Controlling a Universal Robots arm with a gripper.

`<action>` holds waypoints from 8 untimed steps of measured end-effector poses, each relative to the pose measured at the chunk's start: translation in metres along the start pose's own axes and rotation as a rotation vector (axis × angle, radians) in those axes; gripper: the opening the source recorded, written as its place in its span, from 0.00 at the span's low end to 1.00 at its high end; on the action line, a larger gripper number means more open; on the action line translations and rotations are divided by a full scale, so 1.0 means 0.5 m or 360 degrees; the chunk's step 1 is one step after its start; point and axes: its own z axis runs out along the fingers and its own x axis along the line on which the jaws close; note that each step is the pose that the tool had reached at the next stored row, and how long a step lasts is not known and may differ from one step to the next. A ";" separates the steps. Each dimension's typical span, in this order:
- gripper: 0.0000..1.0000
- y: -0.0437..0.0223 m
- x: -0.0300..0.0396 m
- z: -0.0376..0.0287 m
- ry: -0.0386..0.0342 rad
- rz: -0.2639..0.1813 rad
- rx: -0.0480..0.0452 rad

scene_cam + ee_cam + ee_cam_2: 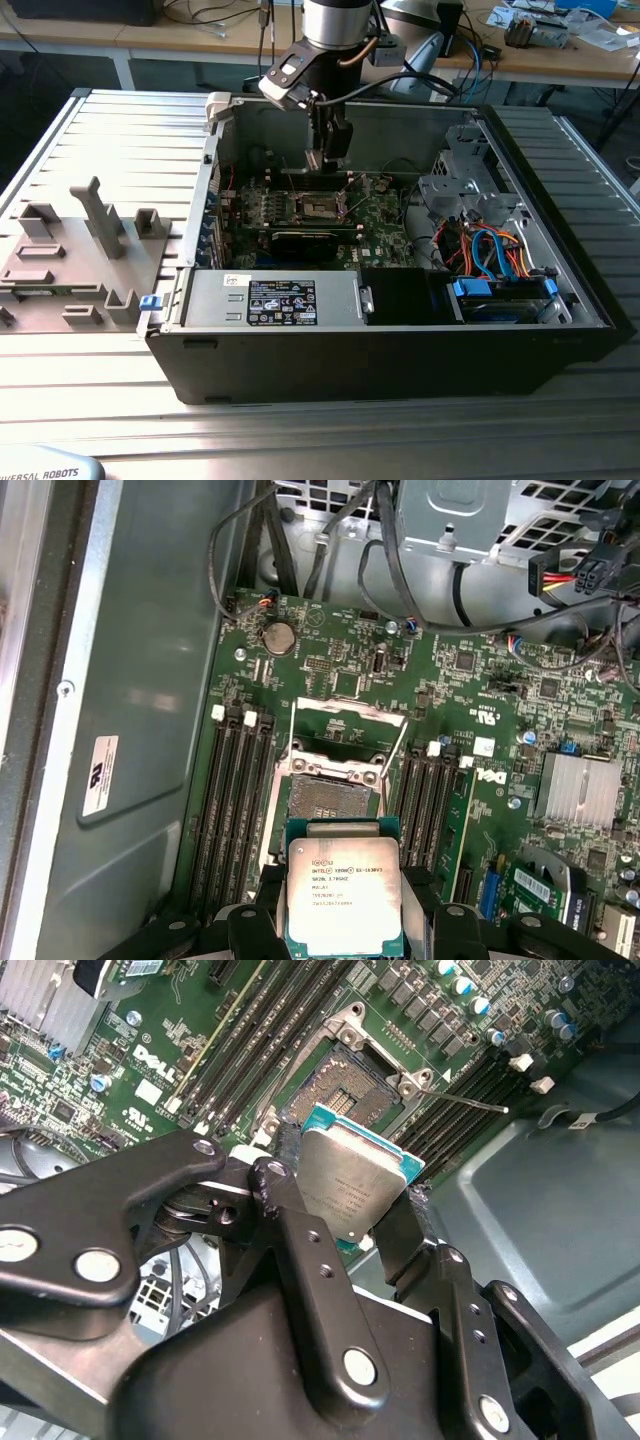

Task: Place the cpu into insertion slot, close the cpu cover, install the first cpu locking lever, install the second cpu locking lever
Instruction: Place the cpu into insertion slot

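Inside the computer case (380, 360), in the exterior view, the gripper (328, 150) hangs at twelve o'clock of the insertion slot (322, 207), jaws clamped on the cpu (343, 895) by its edges. The cpu cover (350, 708) stands open; a tilted or offset descent could bend socket pins or snag that cover.

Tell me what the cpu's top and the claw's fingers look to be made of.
The cpu top: likely metal, dull silver-grey, matte with a soft sheen. Fingers of the claw: black, smooth, lightly glossy links with silver pins; coated metal or plastic, hard to say.
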 end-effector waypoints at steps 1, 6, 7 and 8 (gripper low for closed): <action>0.54 0.000 0.000 0.000 0.0000 0.0002 0.0000; 0.54 0.000 0.000 0.001 0.0000 0.0009 0.0000; 0.54 0.000 0.000 0.001 0.0000 0.0011 0.0000; 0.54 0.000 0.000 0.001 0.0000 0.0014 0.0000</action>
